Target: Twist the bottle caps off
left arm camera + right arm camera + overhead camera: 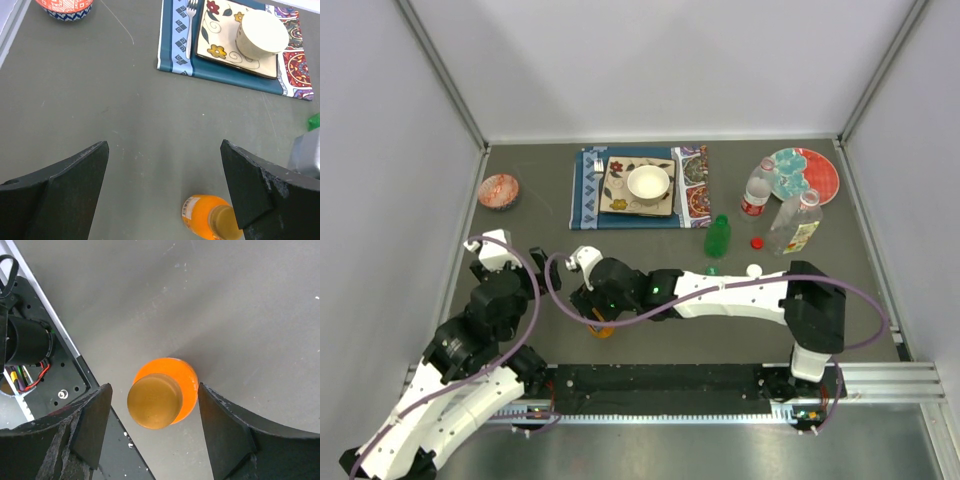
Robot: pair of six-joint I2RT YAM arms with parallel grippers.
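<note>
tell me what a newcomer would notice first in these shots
The orange bottle stands near the front, cap on, straddled by the open right hand. At the back lies a patterned placemat carrying a square plate and white bowl. Right of it, a red cap and white cap lie loose by a green bottle.

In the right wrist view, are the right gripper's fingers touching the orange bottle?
No: the right gripper stands open around the orange bottle, with a gap showing between the bottle and each finger.
</note>
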